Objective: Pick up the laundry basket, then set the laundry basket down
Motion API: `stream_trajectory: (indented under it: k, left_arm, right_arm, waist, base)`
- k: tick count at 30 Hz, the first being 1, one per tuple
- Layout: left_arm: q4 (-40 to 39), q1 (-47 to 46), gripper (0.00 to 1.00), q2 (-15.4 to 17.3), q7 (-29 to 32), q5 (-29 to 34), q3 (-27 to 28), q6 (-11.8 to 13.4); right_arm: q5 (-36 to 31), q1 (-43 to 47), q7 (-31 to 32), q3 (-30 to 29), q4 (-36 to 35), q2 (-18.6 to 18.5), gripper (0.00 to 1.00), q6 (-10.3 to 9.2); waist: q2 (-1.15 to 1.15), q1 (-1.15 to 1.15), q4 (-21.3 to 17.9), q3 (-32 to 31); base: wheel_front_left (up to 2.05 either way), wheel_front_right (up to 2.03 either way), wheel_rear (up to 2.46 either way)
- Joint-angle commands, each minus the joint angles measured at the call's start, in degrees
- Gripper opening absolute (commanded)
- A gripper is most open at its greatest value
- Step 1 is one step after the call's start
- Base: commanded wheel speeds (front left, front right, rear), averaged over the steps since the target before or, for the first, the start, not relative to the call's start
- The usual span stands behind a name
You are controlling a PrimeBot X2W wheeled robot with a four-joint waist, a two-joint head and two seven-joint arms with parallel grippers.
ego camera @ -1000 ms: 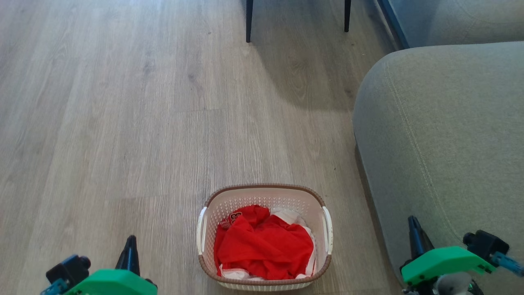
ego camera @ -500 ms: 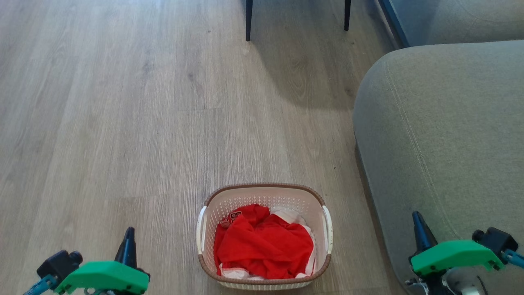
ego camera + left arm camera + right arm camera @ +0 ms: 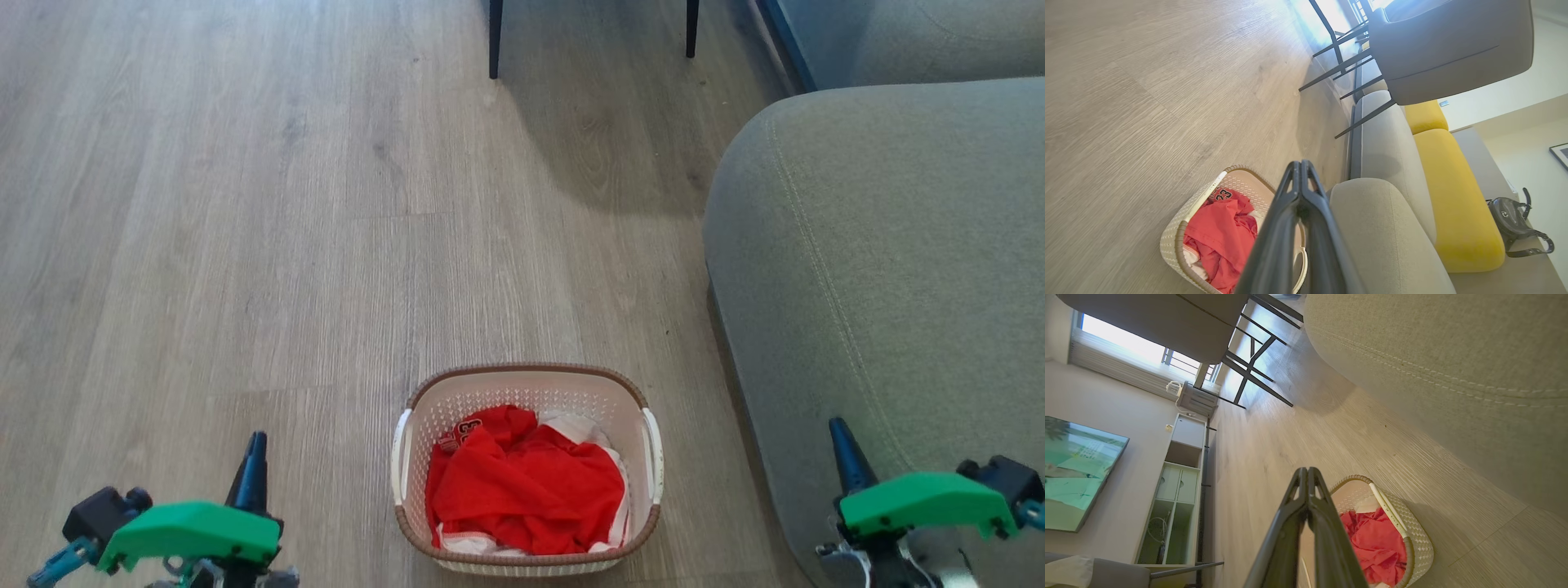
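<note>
The laundry basket [image 3: 522, 392] stands on the wooden floor at the bottom centre of the head view, cream-white with a brown rim and white side handles, holding red and white clothes. My left gripper [image 3: 255, 441] hangs shut to the basket's left, well apart from it. Over the sofa arm on the basket's right, my right gripper [image 3: 838, 427] is shut and empty as well. In the left wrist view the shut left gripper [image 3: 1300, 163] points over the basket [image 3: 1175, 232]. The right wrist view has the shut right gripper [image 3: 1306, 470] beside the basket [image 3: 1412, 535].
A grey sofa [image 3: 882, 261] fills the right side, its arm close to the basket's right handle. Dark chair legs [image 3: 495, 41] stand on the floor at the far centre. Open wooden floor [image 3: 204, 245] stretches to the left and ahead.
Both grippers have drifted outward, the left one to the left and the right one to the right. The basket has not moved; both grippers stay shut.
</note>
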Motion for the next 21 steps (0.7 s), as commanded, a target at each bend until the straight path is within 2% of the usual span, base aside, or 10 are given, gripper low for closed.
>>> stream_trajectory:
  k: [1,21]
  left_arm:
    - [-1.50,-3.57,0.00,0.12,0.53,-1.96,1.85,-0.69]
    - [-1.00,-6.23,0.00,-0.27,3.86,-14.65,4.32,-2.85]
  right_arm:
    - [2.08,-3.58,0.56,0.21,-2.12,-1.16,0.00,-0.05]
    - [14.32,-5.00,3.87,-1.90,-2.26,-1.23,0.00,-0.07]
  waist:
    - [0.00,0.00,0.00,0.03]
    - [0.00,0.00,-0.06,0.34]
  base:
    - [0.00,0.00,0.00]
    - [0.00,0.00,0.00]
